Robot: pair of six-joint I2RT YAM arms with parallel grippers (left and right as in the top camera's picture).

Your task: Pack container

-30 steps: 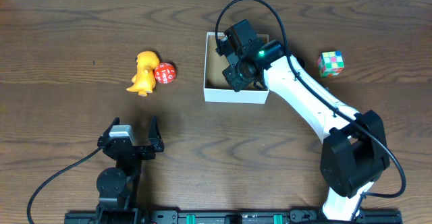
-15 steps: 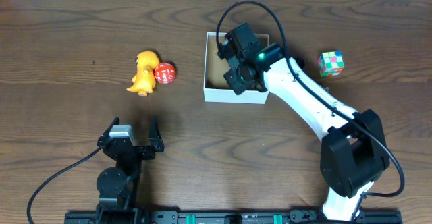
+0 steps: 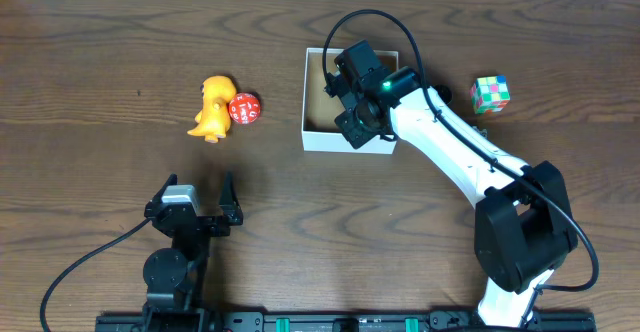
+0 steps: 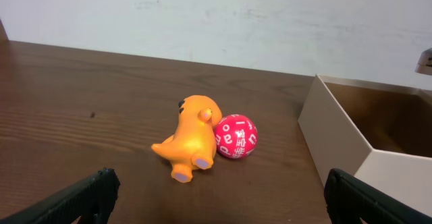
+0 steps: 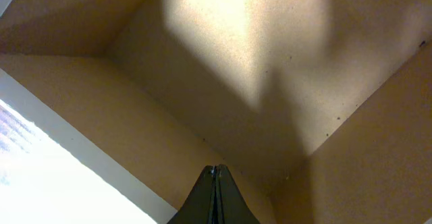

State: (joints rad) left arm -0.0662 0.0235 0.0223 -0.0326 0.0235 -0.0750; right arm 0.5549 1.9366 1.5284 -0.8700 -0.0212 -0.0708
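At upper centre, inside square white cardboard container (image 3: 345, 140), edged slightly rightward with right tool (image 5: 216, 177) shut, seemingly empty; left tool (image 3: 195, 194) agape at lower left. No packing progress.

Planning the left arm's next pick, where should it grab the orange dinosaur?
Probably the head of the dinosaur, from above, jaws either side. It lies clear of the red ball, which sits against the body and leaves no room there.
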